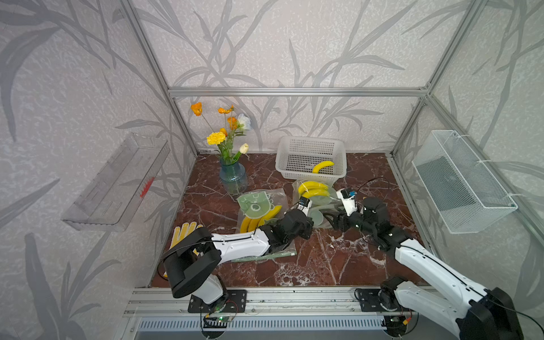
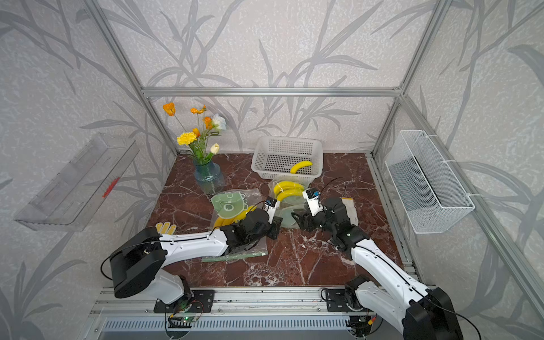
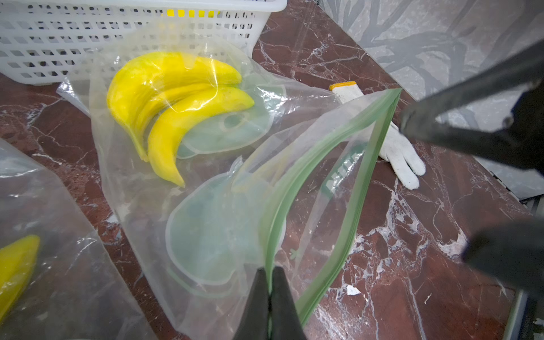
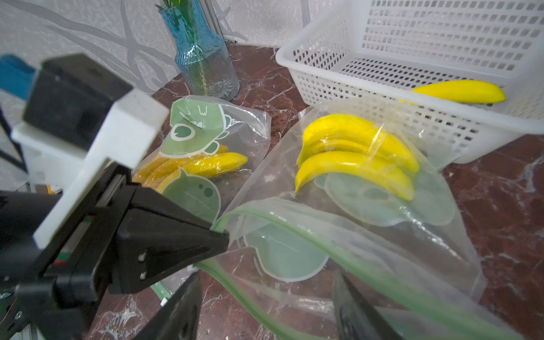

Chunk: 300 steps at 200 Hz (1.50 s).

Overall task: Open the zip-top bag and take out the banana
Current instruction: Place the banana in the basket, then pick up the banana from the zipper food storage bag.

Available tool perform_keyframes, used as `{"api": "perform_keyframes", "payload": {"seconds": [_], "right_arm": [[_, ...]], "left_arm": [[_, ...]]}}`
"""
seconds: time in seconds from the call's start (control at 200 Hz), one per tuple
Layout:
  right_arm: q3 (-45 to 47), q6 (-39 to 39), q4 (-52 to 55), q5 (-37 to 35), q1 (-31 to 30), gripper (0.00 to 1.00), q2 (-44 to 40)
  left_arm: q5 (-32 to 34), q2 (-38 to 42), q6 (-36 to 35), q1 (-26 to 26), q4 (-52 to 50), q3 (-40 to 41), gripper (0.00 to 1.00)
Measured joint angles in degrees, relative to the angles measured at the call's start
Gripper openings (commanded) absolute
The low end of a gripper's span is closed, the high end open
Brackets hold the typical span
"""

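A clear zip-top bag with a green zip lies on the marble in front of the basket. Inside it, at its closed end, is a yellow banana bunch. The bag's mouth gapes, its green zip strips spread apart. My left gripper is shut on one zip strip at the mouth's corner. My right gripper is open, and the other green strip lies clear of its fingers.
A white basket behind the bag holds a single banana. A second bag of bananas with green cartoon prints lies to the left. A blue vase of flowers stands behind it. A white glove lies right of the bag, a yellow one at the front left.
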<state>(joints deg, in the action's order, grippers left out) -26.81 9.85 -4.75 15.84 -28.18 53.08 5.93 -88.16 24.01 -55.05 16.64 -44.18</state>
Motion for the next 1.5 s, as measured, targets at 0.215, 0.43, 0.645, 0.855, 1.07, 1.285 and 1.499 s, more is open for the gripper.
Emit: {"api": "perform_keyframes", "payload": {"seconds": [0.215,0.43,0.645,0.855,1.07,1.285,1.499], "right_arm": [[5.4,5.2,-5.7,-4.3,-3.4,0.67,0.2],[5.4,7.3,-11.5,-5.4,-4.4,0.67,5.6],[3.7,8.9,-14.8,-5.3,-4.5,0.67,13.4],[1.5,9.9,-16.9,-5.1,-4.8,0.67,16.9],[-1.3,12.2,-19.0,-5.3,-6.3,0.67,27.5],[-5.4,13.1,-15.2,-6.1,-9.2,0.63,36.2],[-5.2,13.7,-15.0,-8.3,-9.4,0.7,34.6]], "left_arm": [[0.0,0.5,0.1,-0.4,1.0,0.2,0.0],[0.0,3.8,-0.5,-1.0,2.6,0.7,0.0],[-0.2,4.5,-1.7,-1.4,3.6,0.9,0.0],[-0.9,4.4,-2.6,-1.9,3.7,0.9,0.0],[-0.9,3.7,-3.0,-2.0,4.0,0.9,0.0],[-1.6,2.8,-3.4,-2.8,5.1,0.8,0.0],[-2.1,2.1,-2.9,-3.5,7.7,0.8,0.0]]}}
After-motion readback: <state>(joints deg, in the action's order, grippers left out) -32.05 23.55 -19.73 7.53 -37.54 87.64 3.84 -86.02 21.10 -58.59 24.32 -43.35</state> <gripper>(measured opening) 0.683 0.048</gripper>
